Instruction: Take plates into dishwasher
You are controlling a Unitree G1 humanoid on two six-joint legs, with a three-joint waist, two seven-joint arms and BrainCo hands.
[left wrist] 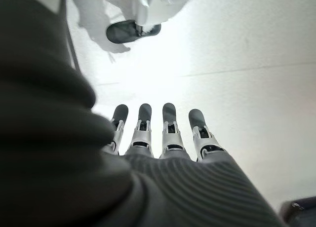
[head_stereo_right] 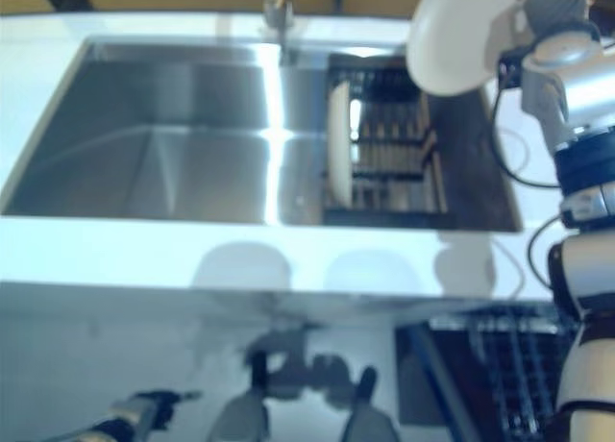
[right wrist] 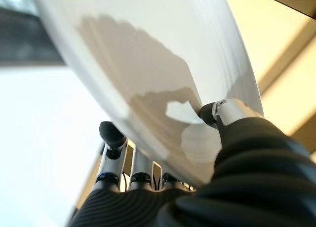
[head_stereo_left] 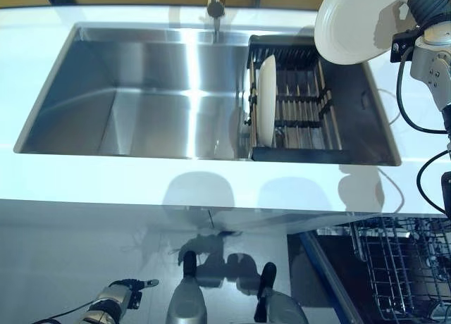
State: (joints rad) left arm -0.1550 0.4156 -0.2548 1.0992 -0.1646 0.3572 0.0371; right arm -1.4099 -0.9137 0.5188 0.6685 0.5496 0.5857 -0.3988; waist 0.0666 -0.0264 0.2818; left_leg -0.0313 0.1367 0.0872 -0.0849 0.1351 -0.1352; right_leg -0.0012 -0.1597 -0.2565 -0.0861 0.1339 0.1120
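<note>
My right hand (head_stereo_left: 423,14) is shut on a white plate (head_stereo_left: 356,21) and holds it up above the far right of the sink, to the right of the dish rack (head_stereo_left: 303,102). In the right wrist view the plate (right wrist: 148,64) is pinched between the thumb (right wrist: 219,113) and the fingers (right wrist: 113,135). A second white plate (head_stereo_left: 266,98) stands upright on edge in the rack. The open dishwasher's wire basket (head_stereo_left: 402,268) shows at the lower right, below the counter. My left hand (head_stereo_left: 116,299) hangs low by the floor, fingers straight (left wrist: 168,128).
A steel sink (head_stereo_left: 141,91) with a tap (head_stereo_left: 215,10) is set in the white counter (head_stereo_left: 211,187). The counter's front edge lies between the sink and the dishwasher. Grey floor lies below.
</note>
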